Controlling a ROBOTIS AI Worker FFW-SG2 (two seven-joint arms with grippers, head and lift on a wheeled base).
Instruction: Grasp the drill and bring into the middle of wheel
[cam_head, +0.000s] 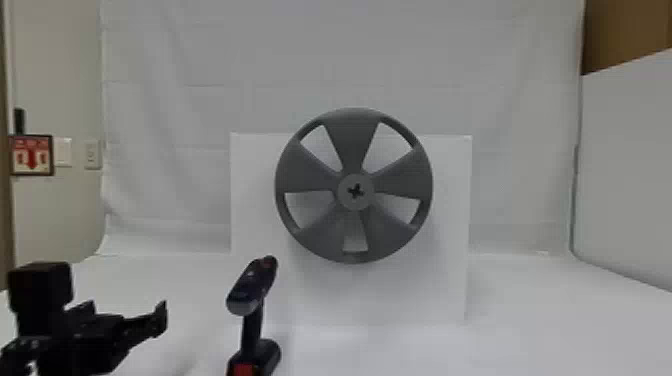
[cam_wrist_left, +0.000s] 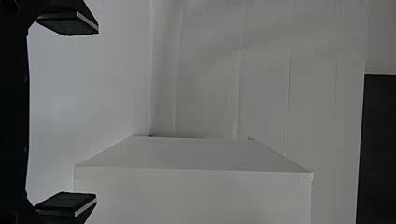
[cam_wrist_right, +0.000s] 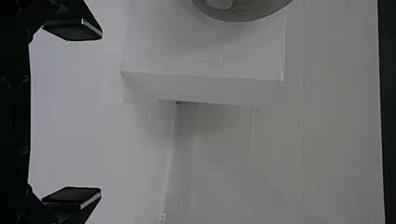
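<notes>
In the left wrist view, left gripper (cam_wrist_left: 91, 114): wide apart, nothing between the fingers (cam_wrist_left: 70, 29), so the grasp is still to be made.
In the right wrist view, right gripper (cam_wrist_right: 95, 114): spread too, and empty; this looks like a job for the left.
Cordless drill (cam_head: 253, 320): upright on the white tabletop (cam_head: 525, 310), just beyond the left gripper's reach, to its right, untouched.
Drill handle: that's the target! Come in level, one finger each side, between body and base, and don't let a fingertip clip it; it could topple. Centre it, then squeeze firmly.
Five-spoke grey wheel (cam_head: 350, 142): upright before a white box (cam_head: 450, 285), farther off and higher than the drill, so lift straight up before swinging across.
Wheel hub (cam_head: 345, 192): cross-shaped opening in the middle; there's the finish, and the drill wants to arrive square to it, slowly.
</notes>
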